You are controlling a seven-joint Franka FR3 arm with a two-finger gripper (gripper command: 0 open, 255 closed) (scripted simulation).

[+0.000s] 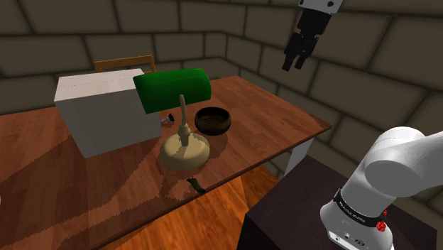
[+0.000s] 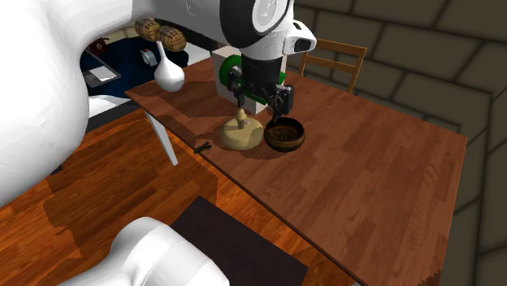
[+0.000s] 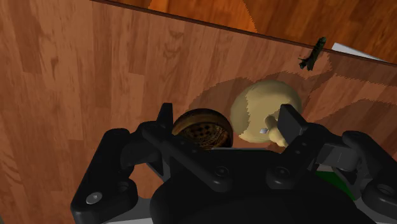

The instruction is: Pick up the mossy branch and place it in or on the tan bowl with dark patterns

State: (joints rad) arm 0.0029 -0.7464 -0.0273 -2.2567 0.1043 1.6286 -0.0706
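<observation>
Fingers (image 3: pixel 292 124) open, empty, high over table (image 1: pixel 284 113). Mossy branch (image 1: pixel 195 186) lies at table edge, well apart, approx 7 o'clock from fingers in shoulder view; bowl (image 1: pixel 214 119) nearer.

The bench (image 1: pixel 284 113) is reddish-brown wood with plain plank grain and a soft sheen. Straight below the jaws, the bowl (image 3: pixel 202 130) is dark brown with a slight gloss, its inside finely patterned. Just beside it, the tan lamp base looks smooth and matt. Farther from the jaws, at the bench edge, the branch (image 3: pixel 312 54) is rough and dark green. The jaws are matt black.
</observation>
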